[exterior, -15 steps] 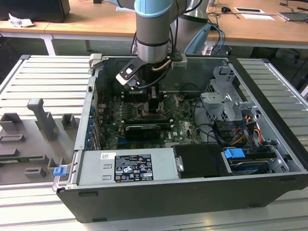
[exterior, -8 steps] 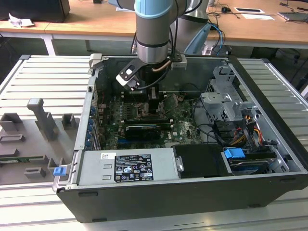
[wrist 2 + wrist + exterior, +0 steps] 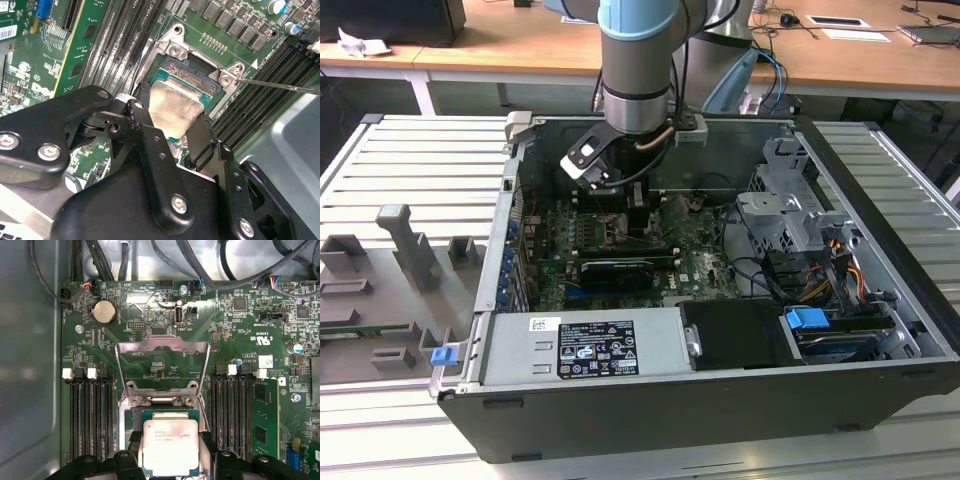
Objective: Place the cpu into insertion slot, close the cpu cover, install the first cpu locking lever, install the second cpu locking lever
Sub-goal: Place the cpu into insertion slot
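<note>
Fingers (image 3: 200, 137) clamp the cpu (image 3: 175, 107) by opposite edges over the insertion slot (image 3: 197, 67), ten o'clock of chassis (image 3: 620, 420) centre in the exterior view; cpu cover (image 3: 162, 344) raised; judgement: keep chip level, corners aligned.

In the second wrist view the black body of the pincer (image 3: 170, 111) covers the near edge of the cpu (image 3: 176, 101) and much of the insertion slot (image 3: 199, 64) under it, and in the exterior view the arm (image 3: 635, 60) blocks both.
</note>
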{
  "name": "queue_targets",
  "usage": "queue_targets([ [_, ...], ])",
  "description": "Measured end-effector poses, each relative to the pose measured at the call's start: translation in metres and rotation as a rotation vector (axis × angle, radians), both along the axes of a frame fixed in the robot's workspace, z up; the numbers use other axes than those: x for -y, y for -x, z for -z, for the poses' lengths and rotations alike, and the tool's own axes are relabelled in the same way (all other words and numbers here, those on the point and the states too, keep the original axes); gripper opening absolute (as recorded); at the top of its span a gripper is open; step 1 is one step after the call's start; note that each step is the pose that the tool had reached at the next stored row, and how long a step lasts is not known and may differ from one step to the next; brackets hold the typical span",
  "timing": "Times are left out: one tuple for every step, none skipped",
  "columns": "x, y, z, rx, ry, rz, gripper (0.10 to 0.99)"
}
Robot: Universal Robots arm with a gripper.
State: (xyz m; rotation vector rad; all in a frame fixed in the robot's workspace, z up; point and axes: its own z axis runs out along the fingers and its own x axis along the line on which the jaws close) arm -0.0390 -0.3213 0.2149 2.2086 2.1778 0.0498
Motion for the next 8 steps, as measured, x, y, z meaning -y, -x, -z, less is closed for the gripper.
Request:
queue_targets([
  [-0.0002, 0.0007, 0.0003, 0.0001, 0.0, 0.0, 0.533],
  [-0.0003, 0.0017, 0.0004, 0.0001, 0.0, 0.0, 0.533],
  [-0.0005, 0.0024, 0.0005, 0.0001, 0.0, 0.0, 0.533],
  [-0.0005, 0.0031, 0.0006, 0.0001, 0.0, 0.0, 0.533],
  [-0.0005, 0.0035, 0.0008, 0.0001, 0.0, 0.0, 0.533],
  [-0.0005, 0.0036, 0.0008, 0.0001, 0.0, 0.0, 0.533],
  [-0.0006, 0.0037, 0.0009, 0.0001, 0.0, 0.0, 0.533],
  [-0.0006, 0.0038, 0.0011, 0.0002, 0.0, 0.0, 0.533],
])
